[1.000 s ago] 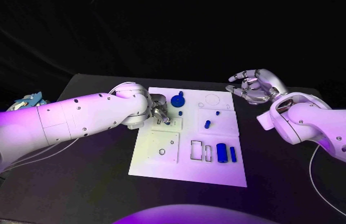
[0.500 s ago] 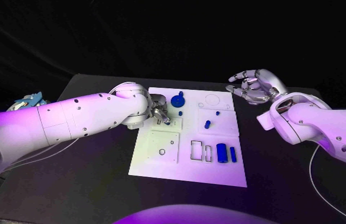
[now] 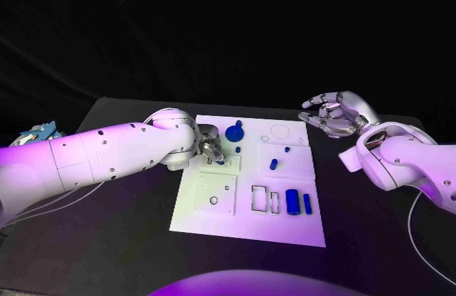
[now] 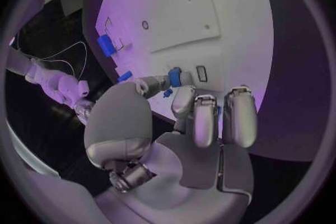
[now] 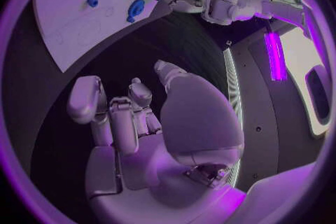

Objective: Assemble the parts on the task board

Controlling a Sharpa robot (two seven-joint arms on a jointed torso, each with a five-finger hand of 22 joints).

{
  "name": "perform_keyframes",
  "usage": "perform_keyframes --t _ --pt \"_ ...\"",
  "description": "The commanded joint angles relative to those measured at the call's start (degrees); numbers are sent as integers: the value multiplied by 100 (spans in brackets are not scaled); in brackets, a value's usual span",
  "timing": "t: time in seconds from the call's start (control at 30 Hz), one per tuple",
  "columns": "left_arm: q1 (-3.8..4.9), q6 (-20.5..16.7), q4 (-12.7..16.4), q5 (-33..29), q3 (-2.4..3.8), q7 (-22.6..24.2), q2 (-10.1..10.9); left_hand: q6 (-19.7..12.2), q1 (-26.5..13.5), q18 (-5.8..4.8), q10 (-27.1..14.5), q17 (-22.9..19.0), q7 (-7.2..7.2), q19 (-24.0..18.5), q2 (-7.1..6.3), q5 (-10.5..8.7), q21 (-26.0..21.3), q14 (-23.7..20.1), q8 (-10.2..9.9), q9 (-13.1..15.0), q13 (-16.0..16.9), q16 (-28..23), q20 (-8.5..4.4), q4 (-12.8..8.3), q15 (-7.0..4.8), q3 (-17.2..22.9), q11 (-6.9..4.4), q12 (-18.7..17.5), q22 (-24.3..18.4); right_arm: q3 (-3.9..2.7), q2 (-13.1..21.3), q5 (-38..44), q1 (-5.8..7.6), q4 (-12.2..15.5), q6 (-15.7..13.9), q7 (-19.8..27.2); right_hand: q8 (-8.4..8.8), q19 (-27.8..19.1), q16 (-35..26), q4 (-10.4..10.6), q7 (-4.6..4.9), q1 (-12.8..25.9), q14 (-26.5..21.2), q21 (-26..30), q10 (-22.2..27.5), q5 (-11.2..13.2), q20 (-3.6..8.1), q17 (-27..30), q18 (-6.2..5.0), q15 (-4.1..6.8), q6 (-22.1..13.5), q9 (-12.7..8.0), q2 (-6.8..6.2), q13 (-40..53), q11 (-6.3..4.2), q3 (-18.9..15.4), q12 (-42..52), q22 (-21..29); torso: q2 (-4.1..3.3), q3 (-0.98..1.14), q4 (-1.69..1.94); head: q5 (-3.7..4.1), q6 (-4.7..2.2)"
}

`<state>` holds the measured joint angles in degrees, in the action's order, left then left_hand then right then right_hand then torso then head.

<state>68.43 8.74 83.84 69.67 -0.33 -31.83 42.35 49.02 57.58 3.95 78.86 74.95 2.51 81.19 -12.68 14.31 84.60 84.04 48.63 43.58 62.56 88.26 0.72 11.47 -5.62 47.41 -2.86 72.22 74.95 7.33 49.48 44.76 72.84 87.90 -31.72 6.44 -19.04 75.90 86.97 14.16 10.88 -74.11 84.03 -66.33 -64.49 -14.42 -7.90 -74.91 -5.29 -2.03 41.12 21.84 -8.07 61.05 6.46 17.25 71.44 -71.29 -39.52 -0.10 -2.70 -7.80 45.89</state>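
Observation:
The white task board (image 3: 214, 217) lies in the middle of the black table. My left hand (image 3: 211, 148) hovers low over the board's left side. In the left wrist view it pinches a small blue part (image 4: 175, 77) between thumb and a finger, next to a small rectangular slot (image 4: 201, 73). A blue round disc (image 3: 234, 133) stands just beyond that hand. A blue block (image 3: 292, 202) and a slim blue bar (image 3: 307, 203) lie near the board's right edge. Two small blue pegs (image 3: 273, 163) stand mid-board. My right hand (image 3: 333, 115) hangs raised past the board's far right corner, fingers loosely bent and empty.
The board has several outlined recesses, including a round one (image 3: 217, 194) at the near left and narrow slots (image 3: 259, 199) in the middle. Bare black table (image 3: 380, 230) lies to the right of the board. My left forearm (image 3: 105, 154) crosses the table's left side.

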Motion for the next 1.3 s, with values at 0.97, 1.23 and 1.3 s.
perform_keyframes --t 0.97,1.23,1.3 --pt "-19 125 -60 -90 -16 -85 -13 265 -333 -83 -11 1235 -155 24 34 -66 15 526 56 -155 19 47 -2 513 -22 -881 1 57 37 0 5 -16 -9 -9 40 55 -33 -29 -49 66 7 91 307 63 5 -41 24 -409 -51 28 24 -13 -15 -24 -33 -1 16 26 -1 1 -1 18 2" --pt "-19 140 -55 -138 -16 -68 -10 270 -415 -84 -15 1234 -151 27 10 -77 13 526 59 -196 13 47 2 517 -17 -1187 5 55 43 0 7 -18 -9 -15 38 54 -35 -31 -48 77 7 102 308 67 1 -40 24 -413 -52 28 23 -14 -15 -20 -33 -5 19 28 3 1 -4 20 12" --pt "-19 115 -44 -154 -16 -50 -4 273 -432 -85 -11 1245 -152 32 1 -78 15 529 62 -208 20 52 2 517 -18 -1288 4 61 51 0 6 -19 -10 -17 38 54 -36 -31 -49 79 7 103 307 67 2 -40 24 -412 -52 28 23 -14 -15 -21 -33 -6 19 28 0 0 -5 22 10"
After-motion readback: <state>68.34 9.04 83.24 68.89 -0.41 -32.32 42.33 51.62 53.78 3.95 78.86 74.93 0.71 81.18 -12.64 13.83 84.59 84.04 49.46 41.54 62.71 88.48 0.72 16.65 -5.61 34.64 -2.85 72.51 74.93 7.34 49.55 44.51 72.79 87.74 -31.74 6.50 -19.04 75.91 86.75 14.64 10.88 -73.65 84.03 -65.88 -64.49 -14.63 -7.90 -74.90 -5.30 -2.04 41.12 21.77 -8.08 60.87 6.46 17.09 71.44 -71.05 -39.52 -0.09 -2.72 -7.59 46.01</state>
